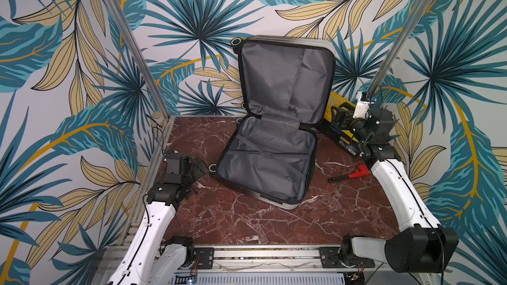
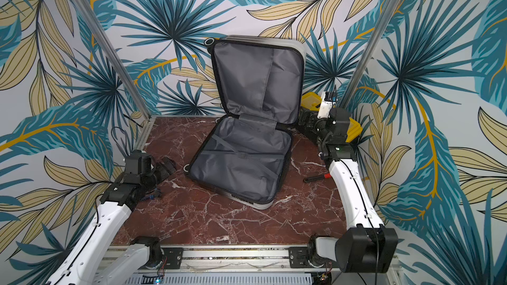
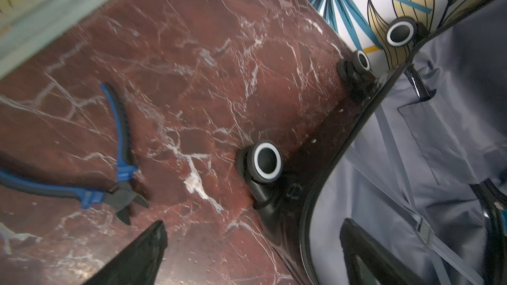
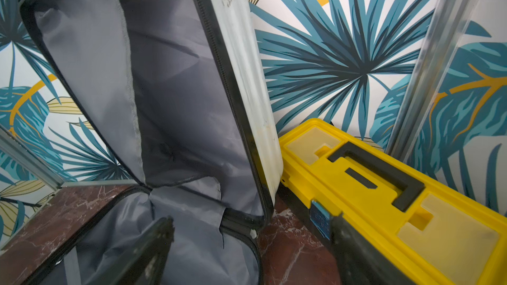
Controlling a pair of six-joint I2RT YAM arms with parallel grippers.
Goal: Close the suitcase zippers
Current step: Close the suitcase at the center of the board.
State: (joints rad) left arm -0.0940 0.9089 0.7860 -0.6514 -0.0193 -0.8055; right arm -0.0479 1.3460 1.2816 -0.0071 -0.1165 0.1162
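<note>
Marble table (image 1: 247, 223), open suitcase (image 1: 269, 160); left fingers (image 3: 142, 259), right fingers (image 4: 149, 253) wide; only top views show red tool (image 1: 356, 172).

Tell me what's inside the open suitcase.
Only grey lining and crossed straps show inside the suitcase; no cargo visible. Anything under the lining panels is covered.

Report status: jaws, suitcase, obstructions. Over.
Left jaws open, empty; right jaws open, empty, by the hinge corner. Suitcase wide open, lid upright, zippers undone. Yellow toolbox close beside lid; blue cutters lying loose.
</note>
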